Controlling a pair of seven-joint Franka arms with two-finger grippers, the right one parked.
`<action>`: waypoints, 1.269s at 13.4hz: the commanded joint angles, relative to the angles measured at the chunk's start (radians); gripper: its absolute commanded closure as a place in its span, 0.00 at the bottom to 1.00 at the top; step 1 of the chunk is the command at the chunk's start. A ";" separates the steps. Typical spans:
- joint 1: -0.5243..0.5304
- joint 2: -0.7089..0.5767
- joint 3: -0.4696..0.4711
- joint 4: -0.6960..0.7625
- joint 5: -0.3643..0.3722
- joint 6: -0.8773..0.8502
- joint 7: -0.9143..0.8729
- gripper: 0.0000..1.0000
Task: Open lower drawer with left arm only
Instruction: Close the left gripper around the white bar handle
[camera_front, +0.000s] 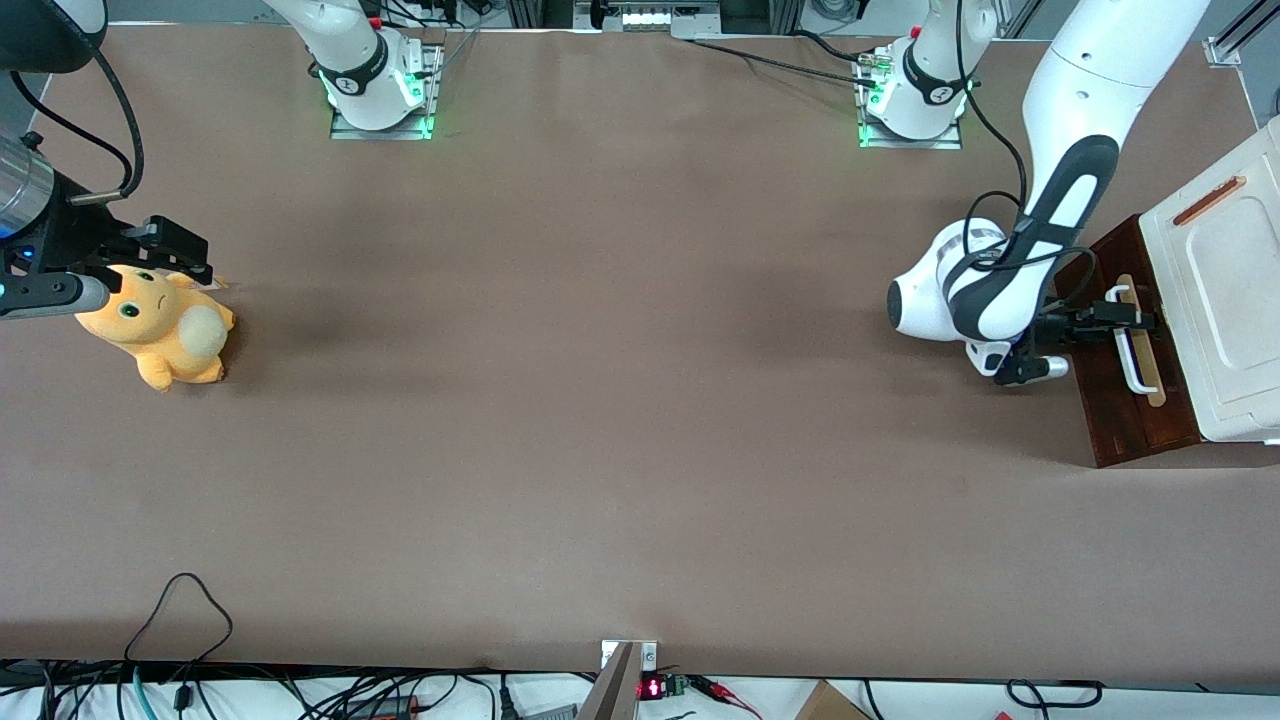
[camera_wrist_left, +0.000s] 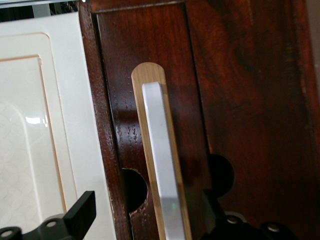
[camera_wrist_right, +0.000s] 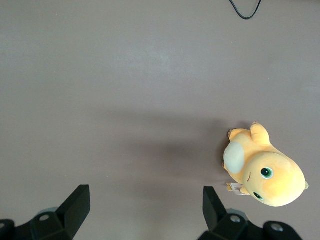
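Claw (camera_front: 1125, 318) of the left arm (camera_front: 1050, 230) reaching sideways at the drawer front, at the working arm's end of the tabletop (camera_front: 600, 400). Fingers (camera_wrist_left: 82, 212) standing wide apart, one on each side of the white bar handle (camera_wrist_left: 162, 165), not closing on it; whether either finger is touching the handle, hard to tell. Handle sitting on a pale wood strip (camera_wrist_left: 146, 75) on the dark reddish-brown upper drawer (camera_front: 1120, 400). Drawer front seeming shut or nearly shut, with no pale inside showing, though the front view is poor for judging this. Lying just beside the drawer front, the white moulded cabinet top (camera_front: 1230, 290). Two half-round dark cut-outs in the wood on each side of the handle. Lying well apart, toward the parked arm's end of the tabletop, an orange plush toy (camera_front: 160, 330) on its side.
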 joint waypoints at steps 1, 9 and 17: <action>0.012 0.024 -0.007 0.023 0.025 -0.020 0.001 0.20; 0.018 0.044 -0.005 0.026 0.047 -0.012 0.004 0.59; 0.020 0.058 0.001 0.034 0.067 -0.006 0.005 0.68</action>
